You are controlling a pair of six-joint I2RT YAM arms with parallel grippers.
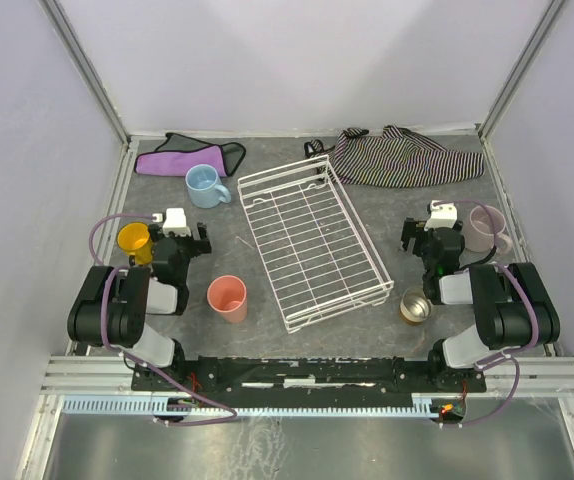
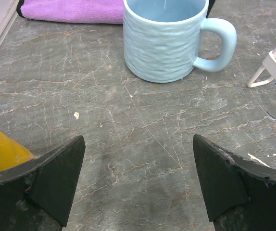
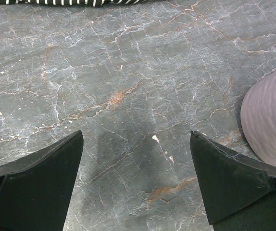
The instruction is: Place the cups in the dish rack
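A yellow mug (image 1: pixel 134 240) sits at far left on the grey marbled table (image 1: pixel 387 212), just beside the left gripper (image 2: pixel 138 139), whose jaws stand wide apart with nothing between them. They face an upright light blue mug (image 2: pixel 164 41) in front of a purple cloth (image 1: pixel 182 158), while a salmon tumbler (image 1: pixel 228 298) stands nearer the arm bases. At centre the white wire dish rack (image 1: pixel 282 171) lies at an angle with every cup outside it and a striped cloth (image 1: pixel 407 158) bunched behind. To its right a small metal cup (image 1: pixel 415 306) stands near the rack's near corner, and the right gripper (image 3: pixel 136 134), likewise spread and holding nothing, sits beside a pale pink mug (image 1: pixel 485 228)
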